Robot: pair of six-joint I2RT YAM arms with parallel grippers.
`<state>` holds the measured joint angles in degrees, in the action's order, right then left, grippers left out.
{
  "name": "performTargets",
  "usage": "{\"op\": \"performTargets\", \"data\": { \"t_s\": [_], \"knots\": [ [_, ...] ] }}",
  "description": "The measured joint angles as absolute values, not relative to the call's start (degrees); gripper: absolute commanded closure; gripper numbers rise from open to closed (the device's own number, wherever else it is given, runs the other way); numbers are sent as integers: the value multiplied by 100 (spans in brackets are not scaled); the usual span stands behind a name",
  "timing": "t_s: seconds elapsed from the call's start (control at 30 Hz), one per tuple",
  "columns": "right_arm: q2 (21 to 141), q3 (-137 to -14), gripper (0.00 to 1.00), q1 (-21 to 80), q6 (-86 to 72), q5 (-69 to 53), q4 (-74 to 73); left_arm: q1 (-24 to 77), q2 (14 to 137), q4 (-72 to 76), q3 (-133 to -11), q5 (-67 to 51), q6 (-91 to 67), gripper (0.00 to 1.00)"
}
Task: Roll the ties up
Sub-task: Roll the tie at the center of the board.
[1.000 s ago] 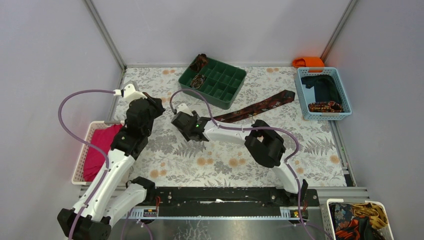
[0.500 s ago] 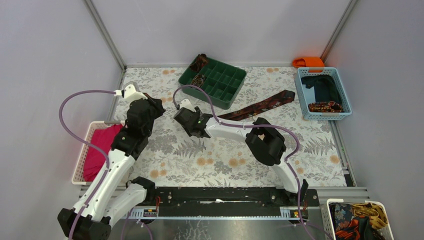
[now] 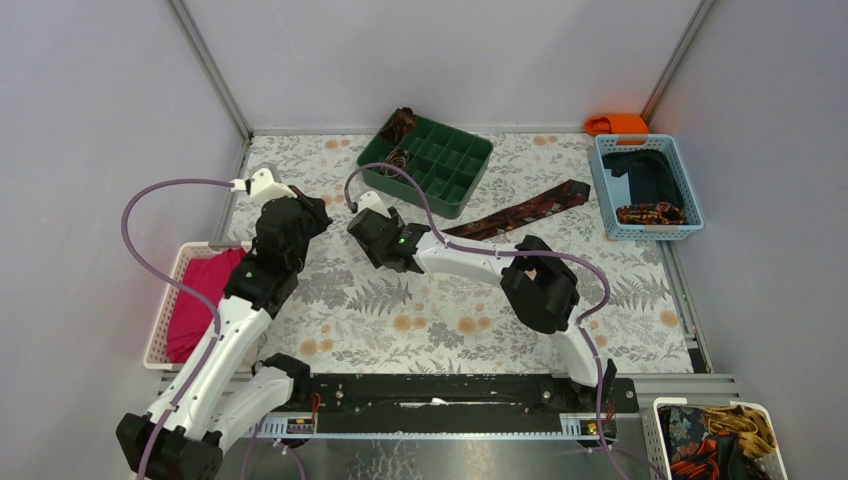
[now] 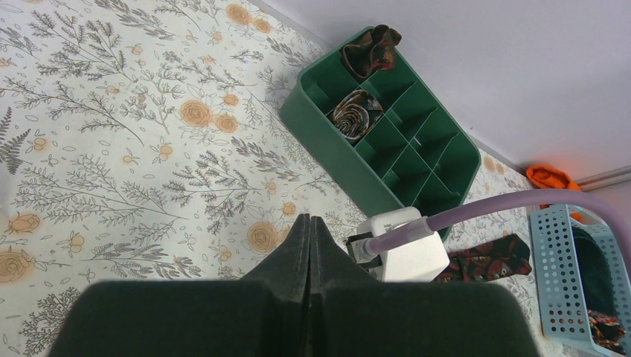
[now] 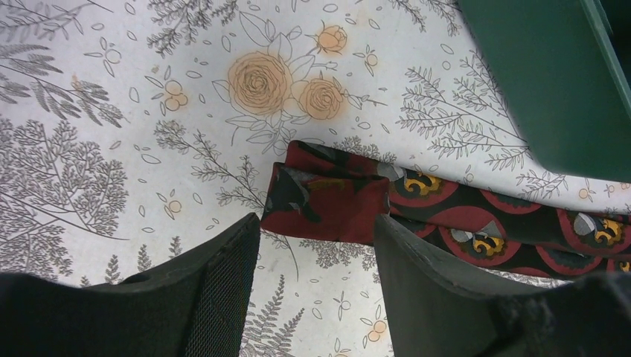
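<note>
One tie (image 3: 530, 208) lies flat as a long strip right of the green divided tray (image 3: 455, 205). In the right wrist view its narrow end (image 5: 327, 201) is folded back on itself, flat on the floral cloth. My right gripper (image 5: 316, 227) is open, its fingertips just short of that fold, one to each side, touching nothing. In the top view the right gripper (image 3: 390, 245) hides the tie's end. My left gripper (image 4: 310, 219) is shut and empty, hovering left of it (image 3: 318, 220). A coiled tie (image 4: 356, 113) sits in a tray cell, and a looser one (image 4: 372, 46) sits at the tray's far corner.
The tray wall (image 5: 551, 82) is close, to the right of the fold. A blue basket (image 3: 650, 235) at the right holds dark cloth and a patterned tie. A white basket (image 3: 157, 320) at the left holds pink cloth. An orange cloth (image 3: 618, 123) lies at the back right. A purple cable (image 4: 521, 204) crosses above the tie.
My right gripper has shifted a little toward the tray, staying open over the tie's end. The left arm has barely moved.
</note>
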<state>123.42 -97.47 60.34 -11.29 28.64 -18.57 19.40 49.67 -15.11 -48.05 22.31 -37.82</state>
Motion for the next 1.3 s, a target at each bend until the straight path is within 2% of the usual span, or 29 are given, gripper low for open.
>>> {"op": "performTargets", "data": {
  "t_s": [0.37, 1.3],
  "knots": [
    [12359, -9843, 35, 6038, -1135, 2650, -1855, 1940, 5050, -1503, -4803, 2224, -3758, 100],
    [12682, -10005, 28, 5725, -1487, 2392, -2062, 1940, 5078, -1492, -4731, 2209, -3741, 100]
  ]
}}
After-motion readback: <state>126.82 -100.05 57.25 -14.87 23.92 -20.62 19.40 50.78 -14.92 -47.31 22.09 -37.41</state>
